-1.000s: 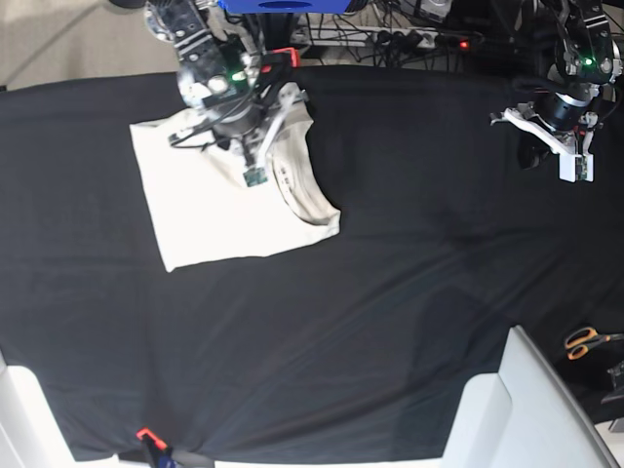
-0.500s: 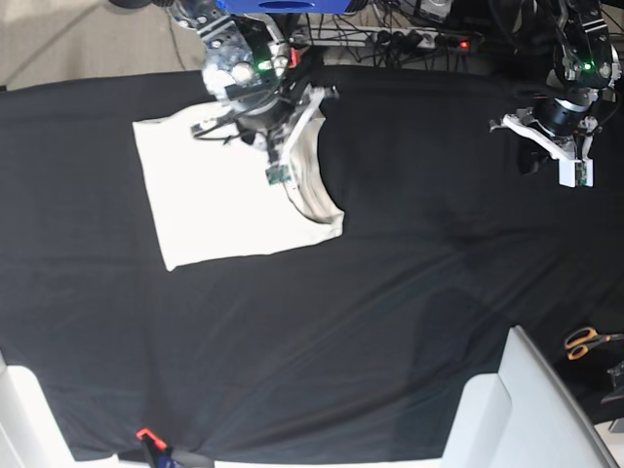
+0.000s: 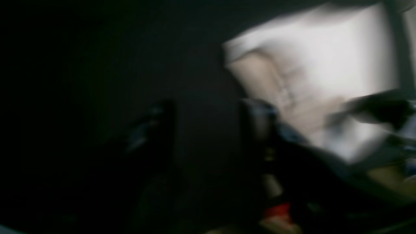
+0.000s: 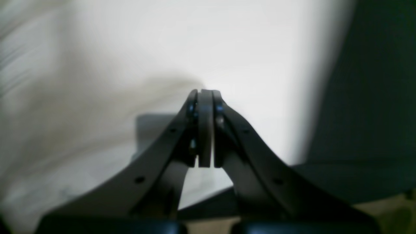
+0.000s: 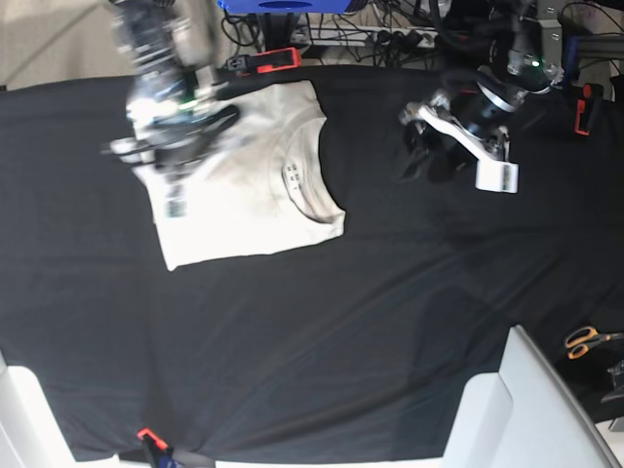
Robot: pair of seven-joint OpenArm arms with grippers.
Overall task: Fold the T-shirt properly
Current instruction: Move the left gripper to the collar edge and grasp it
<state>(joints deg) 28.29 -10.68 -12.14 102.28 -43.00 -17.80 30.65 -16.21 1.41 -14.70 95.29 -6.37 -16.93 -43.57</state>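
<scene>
**Folded shirt rests at the far corner while both arms hang above the cloth**

The black table cloth (image 5: pixel 370 322) covers nearly the whole surface, giving the pale garment a plain backdrop. On it, toward the far left of the base view, lies the T-shirt (image 5: pixel 244 210) — already gathered into a compact, roughly rectangular bundle with the collar and its faint printed mark facing up on the right side. Judging by that tidy outline, most of the folding looks done, though one edge near the collar curls a little.

The right gripper (image 4: pixel 205 97) hangs over the shirt's far left portion; its wrist view shows the two fingers pressed flat together with nothing pinched between them, cream fabric spread beneath. The left gripper (image 5: pixel 429 161) sits well apart from the shirt, over bare cloth to its right. Its fingers appear as two dark shapes with a gap between them in the wrist view, suggesting a spread claw holding nothing — but that view is heavily smeared, so the reading is tentative.

Blur also smears the right arm in the base view, hiding whether its fingertips touch the fabric. A pair of orange-handled scissors (image 5: pixel 588 341) lies at the right edge, partly cut off.
</scene>
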